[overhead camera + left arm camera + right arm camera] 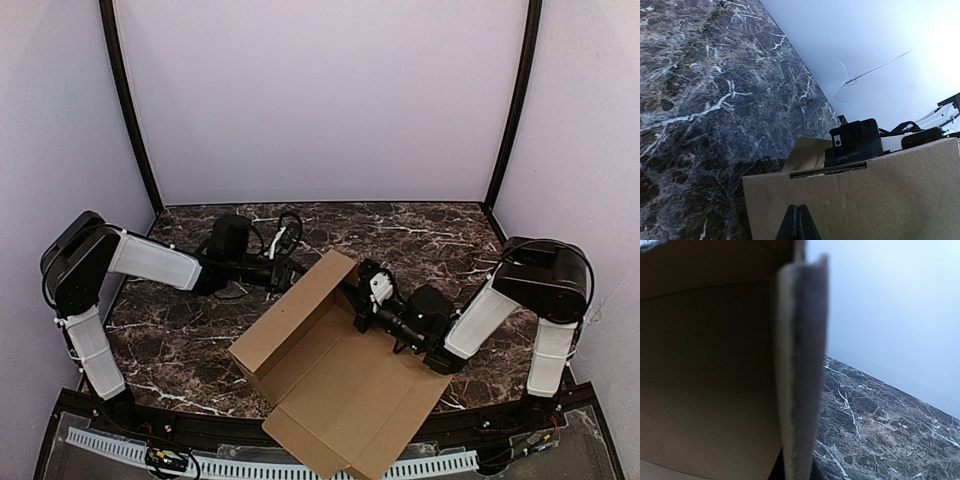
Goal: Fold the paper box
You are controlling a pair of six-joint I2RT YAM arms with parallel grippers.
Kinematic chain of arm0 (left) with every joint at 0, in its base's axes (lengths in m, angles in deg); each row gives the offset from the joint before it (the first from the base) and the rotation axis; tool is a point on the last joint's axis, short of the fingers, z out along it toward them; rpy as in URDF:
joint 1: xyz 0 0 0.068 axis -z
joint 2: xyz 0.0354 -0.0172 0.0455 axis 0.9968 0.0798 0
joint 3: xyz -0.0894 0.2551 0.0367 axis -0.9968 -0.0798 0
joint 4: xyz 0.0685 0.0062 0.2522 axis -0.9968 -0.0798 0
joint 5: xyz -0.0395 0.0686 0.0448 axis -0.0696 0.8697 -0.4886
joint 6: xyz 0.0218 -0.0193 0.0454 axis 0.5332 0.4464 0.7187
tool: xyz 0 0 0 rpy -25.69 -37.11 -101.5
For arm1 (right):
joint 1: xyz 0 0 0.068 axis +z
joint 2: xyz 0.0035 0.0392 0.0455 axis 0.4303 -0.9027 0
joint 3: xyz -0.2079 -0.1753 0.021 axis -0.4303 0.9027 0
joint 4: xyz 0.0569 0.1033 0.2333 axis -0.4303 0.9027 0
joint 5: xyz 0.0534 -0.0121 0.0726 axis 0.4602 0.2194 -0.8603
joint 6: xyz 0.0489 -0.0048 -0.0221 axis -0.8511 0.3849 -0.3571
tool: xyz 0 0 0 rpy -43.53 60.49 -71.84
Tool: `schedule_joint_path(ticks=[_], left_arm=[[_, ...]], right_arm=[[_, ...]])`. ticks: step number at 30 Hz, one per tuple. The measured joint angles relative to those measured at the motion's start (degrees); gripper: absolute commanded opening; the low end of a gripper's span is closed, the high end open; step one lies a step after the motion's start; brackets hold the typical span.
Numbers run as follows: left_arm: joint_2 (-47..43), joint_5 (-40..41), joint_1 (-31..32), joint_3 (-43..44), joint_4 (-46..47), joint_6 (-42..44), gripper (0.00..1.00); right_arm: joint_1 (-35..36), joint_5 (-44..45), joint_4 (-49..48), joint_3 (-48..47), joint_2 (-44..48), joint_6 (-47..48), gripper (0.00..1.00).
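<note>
We see the paper box [335, 385] lying half-formed at the middle of the table's near edge, its brown base panel flat and one corner reaching out over the front rim. One long wall [290, 315] stands up along its left side and runs diagonally away from the arms. The side toward the right arm is not raised. The left gripper [293, 272] rests against the outer face of that raised wall near its far end. In its wrist view its two dark fingers [797, 225] are pressed together with no gap, holding nothing, their tip against the cardboard just below a narrow slot [827, 170] cut under the top edge. The right gripper [362, 292] sits at the far end of the same wall, on the inner side, and shows over the edge in the left wrist view as a black block [854, 144]. Its own camera looks straight along a cardboard edge [800, 390] that runs down between slivers of its dark fingers, with the box's inner face to the left. The jaws are closed tight, apparently nipping that thin board. Around the box, the table [420, 235] is dark marble with white veins. Black cables [285, 232] loop beside the left arm [150, 260]. Pale lilac walls [320, 100] enclose the scene, with black posts [130, 110] in the corners.
</note>
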Motion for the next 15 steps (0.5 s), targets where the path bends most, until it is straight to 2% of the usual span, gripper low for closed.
schedule_joint_path(ticks=[6, 12, 15], left_arm=[[-4.39, 3.65, -3.04, -0.26, -9.20, 4.83, 0.04], [-8.81, 9.42, -3.93, 1.14, -21.09, 10.93, 0.05], [-10.54, 11.63, -3.93, 1.84, -25.16, 13.16, 0.05]], right_arm=[[-0.33, -0.61, 1.44, -0.76, -0.09, -0.04, 0.00], [-0.44, -0.57, 2.84, -2.49, -1.44, -0.24, 0.14], [-0.70, -0.55, 3.06, -3.43, -2.40, -0.31, 0.15]])
